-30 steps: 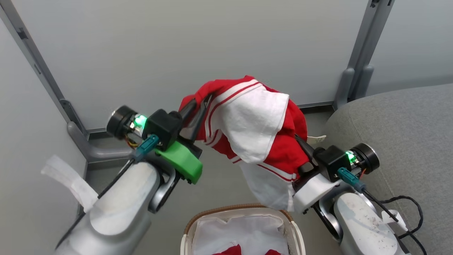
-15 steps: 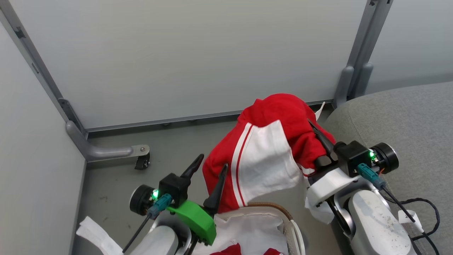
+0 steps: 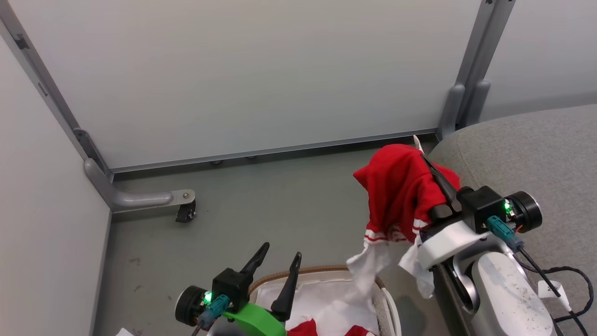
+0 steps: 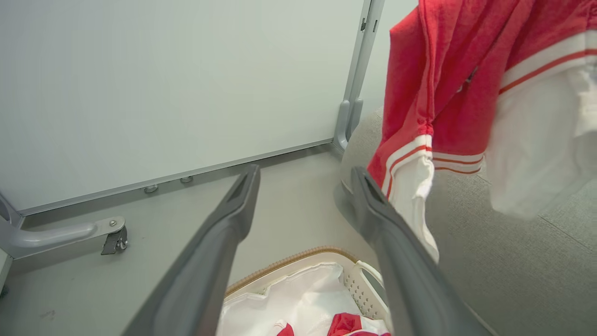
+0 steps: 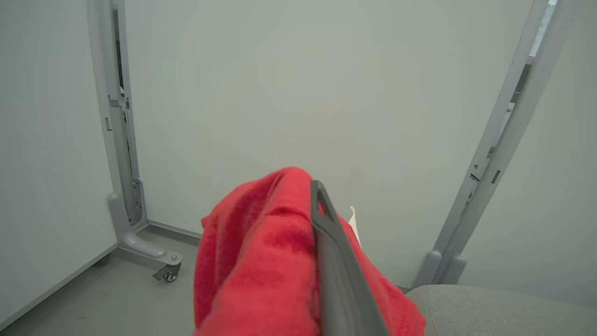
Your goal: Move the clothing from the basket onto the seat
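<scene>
Basket (image 3: 322, 268) nearest us held scraps of red clothing (image 3: 303, 329) on its white liner (image 3: 322, 298), at the end closest to the robot. Over the basket's far rim we saw the left gripper (image 3: 281, 250), its two dark fingers spread wide apart with nothing between them. Farther off and to the right, the right gripper (image 3: 426, 161) had its jaws clamped together on a red-and-white garment (image 3: 396, 191), which draped over the fingers in mid-air. Its white lower folds hung down toward the basket's right rim; whether they touched it we could not tell. The bundle hung just beside the rounded left edge of the grey seat (image 3: 536, 154), over the grey floor (image 3: 280, 196) and not on the cushion. Behind, a pale panel wall (image 3: 256, 70) stood on metal feet, one with a caster (image 3: 185, 212) at the floor's left edge.
</scene>
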Robot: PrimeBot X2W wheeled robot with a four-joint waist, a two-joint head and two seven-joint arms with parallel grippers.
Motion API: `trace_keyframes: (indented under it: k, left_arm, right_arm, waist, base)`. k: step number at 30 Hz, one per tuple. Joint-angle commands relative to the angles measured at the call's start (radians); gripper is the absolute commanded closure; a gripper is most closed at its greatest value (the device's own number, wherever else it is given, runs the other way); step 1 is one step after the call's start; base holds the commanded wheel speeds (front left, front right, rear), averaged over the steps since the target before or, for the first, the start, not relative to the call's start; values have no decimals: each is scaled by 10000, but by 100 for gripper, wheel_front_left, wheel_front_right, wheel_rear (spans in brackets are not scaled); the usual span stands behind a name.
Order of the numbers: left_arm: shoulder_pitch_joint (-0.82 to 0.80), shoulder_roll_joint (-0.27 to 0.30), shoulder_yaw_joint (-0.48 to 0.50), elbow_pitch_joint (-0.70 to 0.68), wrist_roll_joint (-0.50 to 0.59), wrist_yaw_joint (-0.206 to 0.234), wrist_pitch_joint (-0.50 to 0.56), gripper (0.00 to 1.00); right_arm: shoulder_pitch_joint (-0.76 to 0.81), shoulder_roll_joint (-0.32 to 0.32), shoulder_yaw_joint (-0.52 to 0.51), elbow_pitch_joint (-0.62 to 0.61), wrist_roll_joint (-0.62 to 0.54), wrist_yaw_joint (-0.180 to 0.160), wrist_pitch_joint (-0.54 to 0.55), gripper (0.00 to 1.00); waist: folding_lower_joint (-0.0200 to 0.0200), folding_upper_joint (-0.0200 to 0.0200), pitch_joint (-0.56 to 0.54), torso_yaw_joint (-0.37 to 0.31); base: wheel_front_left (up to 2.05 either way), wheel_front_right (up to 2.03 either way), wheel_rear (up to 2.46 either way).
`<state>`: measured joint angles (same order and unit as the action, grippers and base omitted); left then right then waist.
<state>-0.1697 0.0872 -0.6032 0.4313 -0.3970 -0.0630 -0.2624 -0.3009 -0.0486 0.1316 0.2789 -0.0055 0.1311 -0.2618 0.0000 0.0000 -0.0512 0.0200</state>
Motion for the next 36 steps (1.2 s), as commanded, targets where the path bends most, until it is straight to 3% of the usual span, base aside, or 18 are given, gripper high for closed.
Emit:
trace_keyframes:
  k: [1, 10, 28, 36]
  left_arm:
    - [147, -22, 99, -8, 152, -96, -35, 0]
    - [321, -248, 450, -112, 544, -285, -22, 0]
    - [246, -354, 869, -492, 1058, -435, -18, 0]
    - [-5, -348, 723, -554, 1083, -466, -18, 0]
  right_arm:
    - [68, -34, -63, -32, -71, -7, -49, 100]
    - [12, -37, -103, -63, 17, -8, -49, 100]
    - [-86, -31, -828, -203, -489, -8, -49, 100]
    - [-224, -28, -1092, -271, -457, -8, -49, 100]
  waist:
    - [0, 0, 6, -17]
    - [0, 0, 121, -546]
    - [0, 0, 789, -3782]
    - [0, 0, 1148, -4284]
  base:
    - [0, 0, 0]
    - [0, 0, 0]
    - [0, 0, 0]
    - [0, 0, 0]
